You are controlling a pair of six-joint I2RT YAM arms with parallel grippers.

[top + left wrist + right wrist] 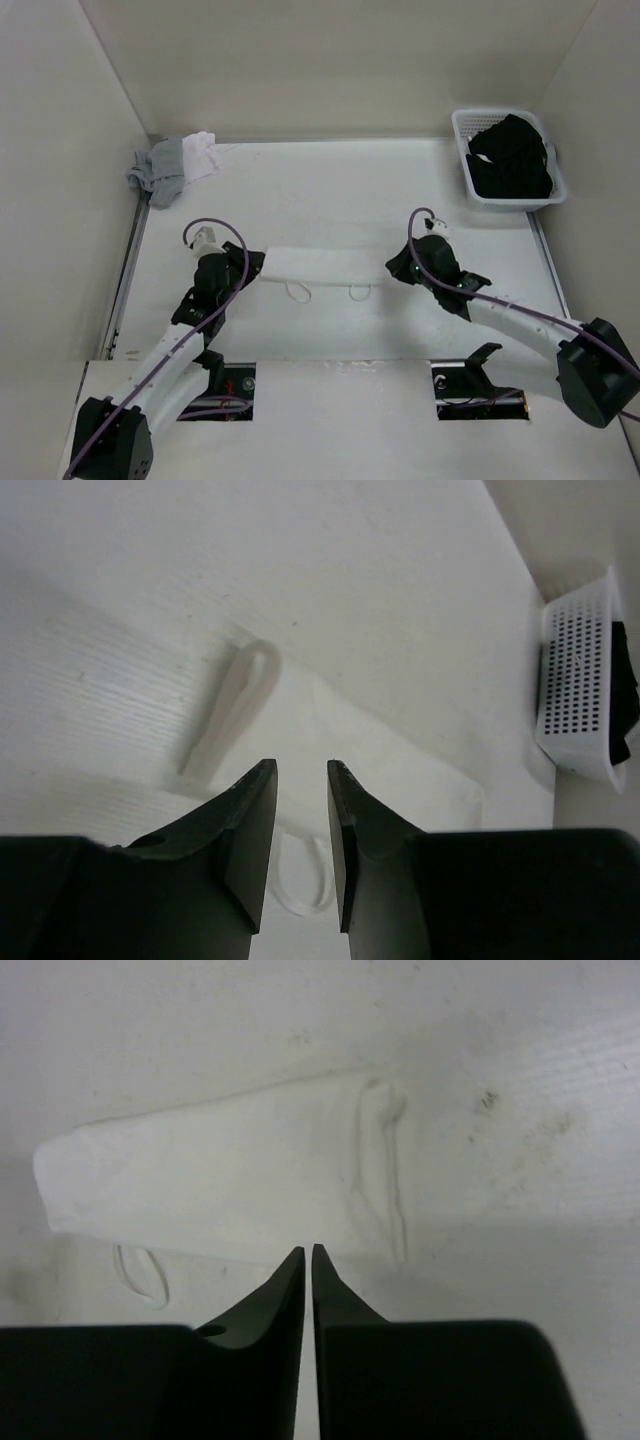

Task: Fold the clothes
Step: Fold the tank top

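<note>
On the tabletop (400,190) the camisole (325,265) lies in the middle, between your two hands. It is a long flat band, so I judge that a first fold along its length is done. Your left hand (300,765) is at its left end, the jaws narrowly apart with nothing between them. Your right hand (308,1250) is at the right end, the jaws almost together with only a thin slit, holding nothing. Two straps (297,291) stick out on the near side. The folds across the band look not yet done.
</note>
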